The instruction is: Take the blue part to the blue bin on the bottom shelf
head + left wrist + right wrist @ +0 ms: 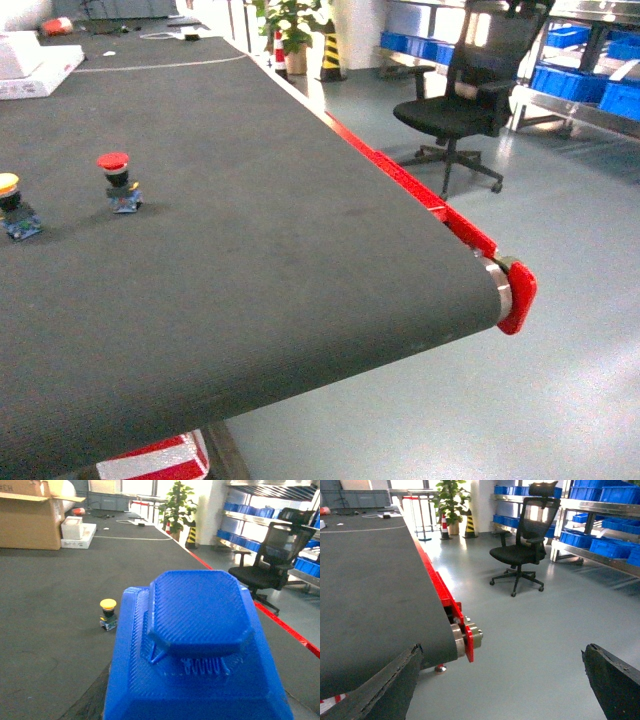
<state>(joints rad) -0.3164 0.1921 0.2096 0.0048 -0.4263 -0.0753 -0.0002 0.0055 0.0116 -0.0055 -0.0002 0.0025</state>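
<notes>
Blue bins [607,494] sit in rows on the steel rack [580,550] behind the office chair [522,545] – too far off to see anything inside them. The cardboard box [30,517] at the far end of the belt [250,230] has its flaps open, contents hidden.

The blue part [197,645] fills the left wrist view, right up against the camera, so it looks held, and though the left fingers aren't visible, the jaws are closed on it. Right gripper [502,680] is spread wide, both dark fingertips [385,685] apart at the frame edges with only floor between – holding nothing.

Yellow button [12,205] and red button [118,182] stand upright on the belt, near each other.
</notes>
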